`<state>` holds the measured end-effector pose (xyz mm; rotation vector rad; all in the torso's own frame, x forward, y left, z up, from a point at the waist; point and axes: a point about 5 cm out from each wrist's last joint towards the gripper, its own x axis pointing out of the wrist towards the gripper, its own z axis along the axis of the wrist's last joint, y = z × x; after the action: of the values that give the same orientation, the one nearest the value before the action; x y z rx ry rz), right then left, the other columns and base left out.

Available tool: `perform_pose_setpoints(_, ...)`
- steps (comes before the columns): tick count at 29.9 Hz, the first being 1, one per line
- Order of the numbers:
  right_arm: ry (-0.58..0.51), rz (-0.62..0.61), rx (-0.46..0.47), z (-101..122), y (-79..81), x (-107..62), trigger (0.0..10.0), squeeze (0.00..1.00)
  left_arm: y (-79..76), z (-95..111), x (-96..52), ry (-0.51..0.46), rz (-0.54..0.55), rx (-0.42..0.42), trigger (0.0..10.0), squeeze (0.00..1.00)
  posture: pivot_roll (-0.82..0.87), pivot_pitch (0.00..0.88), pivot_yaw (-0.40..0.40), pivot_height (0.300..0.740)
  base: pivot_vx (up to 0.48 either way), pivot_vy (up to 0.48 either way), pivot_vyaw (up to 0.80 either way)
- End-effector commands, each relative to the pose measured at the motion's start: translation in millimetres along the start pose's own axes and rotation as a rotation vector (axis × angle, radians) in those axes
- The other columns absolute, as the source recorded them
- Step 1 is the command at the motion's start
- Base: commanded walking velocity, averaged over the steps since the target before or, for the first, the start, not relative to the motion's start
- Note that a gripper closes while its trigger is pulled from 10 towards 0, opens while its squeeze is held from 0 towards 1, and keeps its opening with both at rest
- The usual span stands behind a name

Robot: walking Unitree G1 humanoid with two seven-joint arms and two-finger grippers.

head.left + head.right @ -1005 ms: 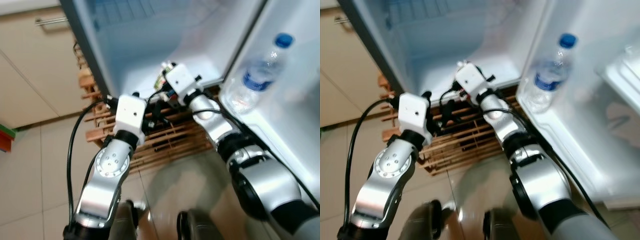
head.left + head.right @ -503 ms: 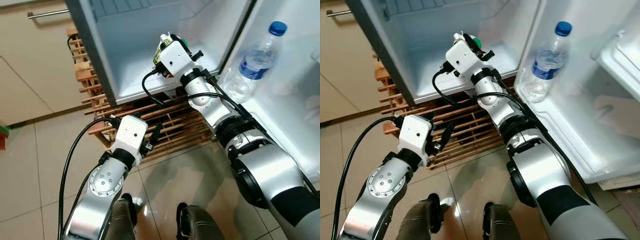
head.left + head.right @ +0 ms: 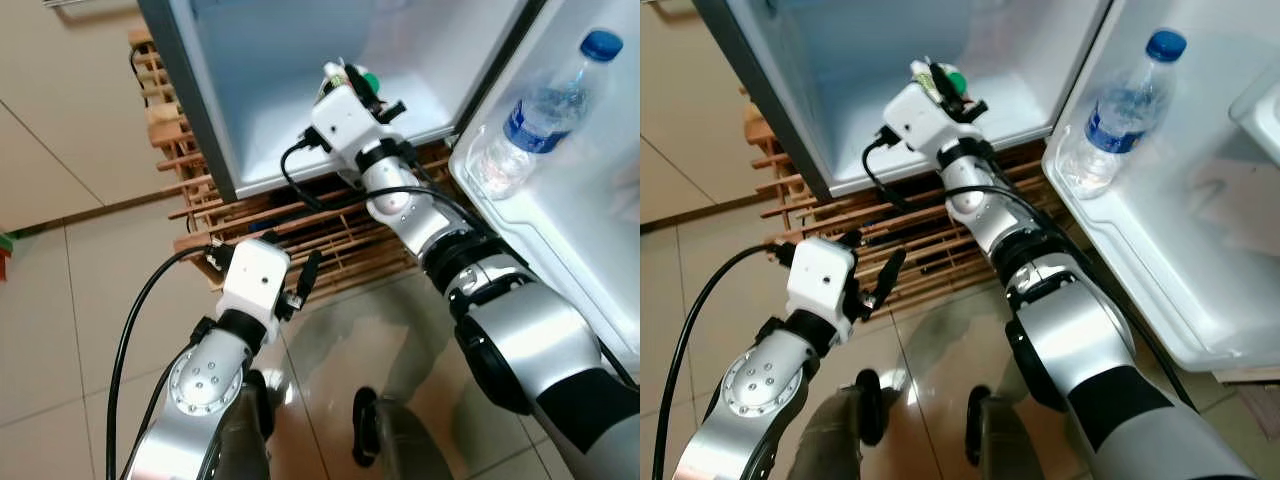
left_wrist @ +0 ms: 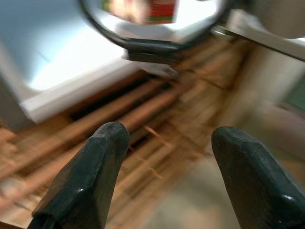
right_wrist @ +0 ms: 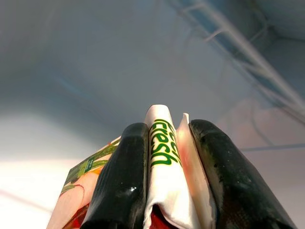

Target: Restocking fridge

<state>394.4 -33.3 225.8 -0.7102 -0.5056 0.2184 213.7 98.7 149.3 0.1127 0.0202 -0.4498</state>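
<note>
In the eye views the right gripper (image 3: pixel 945 88) reaches into the open fridge (image 3: pixel 820 70) with a juice carton (image 3: pixel 345 75), its green cap just beyond the fingertips; the left gripper (image 3: pixel 297 287) hangs spread and empty over a wooden rack (image 3: pixel 330 250). In the left wrist view, nothing lies between its wide fingers (image 4: pixel 83 183). In the right wrist view both fingers (image 5: pixel 121 186) pinch the folded top ridge of the carton, which looks stiff there but probably light, smooth and easy to dent, so the ridge seems a fair hold.

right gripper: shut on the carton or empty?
Shut on it. The right gripper has both black fingers pressed against the juice carton, inside the open fridge.
</note>
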Motion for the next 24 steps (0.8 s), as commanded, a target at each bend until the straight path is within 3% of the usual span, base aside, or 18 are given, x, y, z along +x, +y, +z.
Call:
perform_pose_setpoints(1, -0.014, -0.008, -0.026, 5.1, 1.1, 2.7, 10.0, 0.00, -1.5, -3.1, -6.3, 0.016, -0.037, -0.017, 10.0, 0.00, 0.27, 0.432, -0.033, 0.740, 0.000, 0.000, 0.00)
perform_pose_setpoints(7, -0.041, -0.015, -0.081, 9.0, 3.8, 3.2, 10.0, 0.00, 5.4, -2.5, -12.6, 0.025, -0.019, 0.033, 10.0, 0.00, 0.30, 0.457, -0.023, 0.740, 0.000, 0.000, 0.00)
perform_pose_setpoints(9, -0.048, -0.026, -0.105, 8.7, 4.2, 2.5, 10.0, 1.00, 2.0, 1.5, -15.4, 0.022, -0.024, 0.026, 10.0, 0.00, 0.31, 0.472, -0.020, 0.740, 0.000, 0.000, 0.00)
perform_pose_setpoints(17, -0.104, -0.046, -0.228, 13.7, 7.6, 2.5, 10.0, 1.00, -1.4, 1.6, -21.9, 0.036, -0.023, 0.010, 10.0, 0.00, 0.32, 0.493, -0.019, 0.740, 0.000, 0.000, 0.00)
perform_pose_setpoints(20, -0.128, -0.086, -0.309, 16.1, 4.3, 4.4, 10.0, 1.00, -2.1, 1.4, -23.2, 0.041, -0.021, 0.003, 10.0, 0.00, 0.32, 0.496, -0.020, 0.740, 0.000, 0.000, 0.00)
perform_pose_setpoints(24, -0.156, -0.127, -0.345, 19.5, -0.6, 6.5, 10.0, 1.00, -5.0, 1.5, -25.0, 0.044, -0.039, -0.012, 10.0, 0.00, 0.32, 0.498, -0.023, 0.740, 0.000, 0.000, 0.00)
